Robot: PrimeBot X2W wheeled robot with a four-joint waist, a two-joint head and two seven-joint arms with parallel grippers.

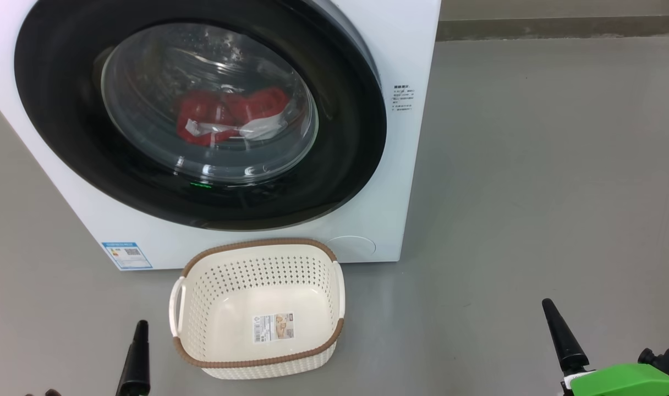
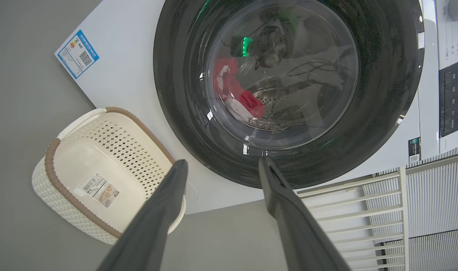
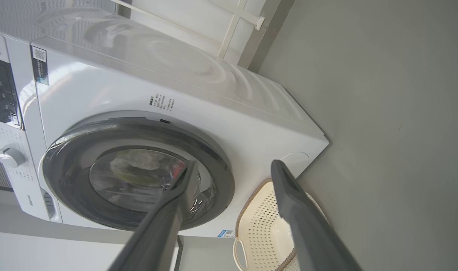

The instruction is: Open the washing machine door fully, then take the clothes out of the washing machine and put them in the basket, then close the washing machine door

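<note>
Red fabric with white patches, the clothes (image 1: 230,118), lies low in the steel drum behind the bulging glass of the washing machine door (image 1: 147,82). That door sits against the front of the washing machine (image 1: 400,165). I cannot tell from here whether it is latched or only pushed to, so I judge the first step, swinging it fully open, as not yet done.

The basket (image 1: 257,243) stands mouth-up on the grey floor (image 1: 532,192), just in front of the machine and below the door's lower rim. It holds nothing but the paper label (image 1: 274,327) on its bottom. I take that placing as deliberate: anything I pull from the drum has only a short drop, and the basket is low enough that the door should pass above it.

My left gripper (image 2: 223,161) has its two dark fingers spread wide with nothing between them, aimed at the door's lower rim and well apart from it. My right gripper (image 3: 234,162) is equally wide and empty, looking across the door toward the basket. Both hang back from the machine, leaving room to approach the door's edge.
</note>
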